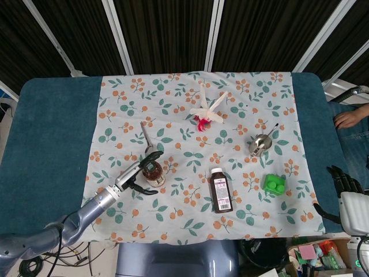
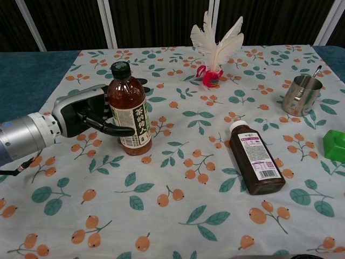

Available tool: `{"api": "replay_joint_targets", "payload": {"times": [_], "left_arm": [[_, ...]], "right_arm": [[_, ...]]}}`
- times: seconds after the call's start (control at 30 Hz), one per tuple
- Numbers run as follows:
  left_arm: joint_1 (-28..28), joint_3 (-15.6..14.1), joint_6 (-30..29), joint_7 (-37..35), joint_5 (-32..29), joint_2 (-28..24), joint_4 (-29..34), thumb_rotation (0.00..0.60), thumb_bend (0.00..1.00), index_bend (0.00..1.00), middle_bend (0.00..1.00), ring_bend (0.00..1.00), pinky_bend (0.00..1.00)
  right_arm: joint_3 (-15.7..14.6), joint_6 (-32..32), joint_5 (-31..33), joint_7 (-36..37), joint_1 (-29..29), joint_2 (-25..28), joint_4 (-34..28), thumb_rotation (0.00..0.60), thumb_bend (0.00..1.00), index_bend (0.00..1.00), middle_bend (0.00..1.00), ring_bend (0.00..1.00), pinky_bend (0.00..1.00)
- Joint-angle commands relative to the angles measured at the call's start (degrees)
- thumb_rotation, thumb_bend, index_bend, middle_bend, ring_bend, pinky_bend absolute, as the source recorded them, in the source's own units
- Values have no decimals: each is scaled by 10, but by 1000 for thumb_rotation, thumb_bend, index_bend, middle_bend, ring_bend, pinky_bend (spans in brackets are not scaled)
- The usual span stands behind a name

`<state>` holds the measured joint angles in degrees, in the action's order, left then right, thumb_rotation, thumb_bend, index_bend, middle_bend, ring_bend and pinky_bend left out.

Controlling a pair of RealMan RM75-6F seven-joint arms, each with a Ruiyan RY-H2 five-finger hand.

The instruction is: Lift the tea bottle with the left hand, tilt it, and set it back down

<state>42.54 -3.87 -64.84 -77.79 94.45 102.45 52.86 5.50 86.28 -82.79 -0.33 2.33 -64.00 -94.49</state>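
Note:
The tea bottle (image 1: 152, 172) (image 2: 128, 110) is amber with a dark cap and a green-and-white label. It stands upright on the floral cloth at the left of the table. My left hand (image 1: 134, 178) (image 2: 89, 113) reaches in from the left and is open around its middle, with the thumb across the front of the label and the fingers behind. The bottle's base rests on the cloth. My right hand (image 1: 345, 183) hangs off the table's right edge with its fingers apart and nothing in it; the chest view does not show it.
A dark brown medicine bottle (image 1: 221, 190) (image 2: 256, 162) lies flat right of centre. Farther right are a metal cup (image 1: 261, 142) (image 2: 301, 95) and a green block (image 1: 274, 184) (image 2: 334, 144). A white feather ornament (image 1: 209, 111) (image 2: 215, 48) stands at the back, and a metal utensil (image 1: 147, 137) lies behind the tea bottle.

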Motion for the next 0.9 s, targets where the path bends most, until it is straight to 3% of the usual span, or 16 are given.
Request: {"api": "replay_joint_targets", "payload": {"times": [0.03, 0.5, 0.7, 0.9], "left_arm": [[-1, 1, 2, 3, -3, -2, 6, 600, 112, 0, 24, 0, 0], [0, 5, 4, -5, -7, 4, 3, 600, 165, 0, 30, 0, 19], [2, 5, 9, 3, -6, 8, -4, 600, 305, 0, 75, 19, 71], [6, 8, 18, 18, -11, 12, -7, 600, 372, 0, 119, 84, 120]], "right_arm": [[1, 0, 2, -1, 0, 0, -1, 600, 108, 118, 77, 132, 165], [-1, -2, 1, -1, 0, 2, -3, 600, 108, 119, 76, 132, 165], [0, -3, 2, 0, 0, 2, -4, 600, 108, 118, 77, 136, 165], [0, -3, 2, 1, 0, 2, -4, 600, 108, 118, 77, 136, 165]]}}
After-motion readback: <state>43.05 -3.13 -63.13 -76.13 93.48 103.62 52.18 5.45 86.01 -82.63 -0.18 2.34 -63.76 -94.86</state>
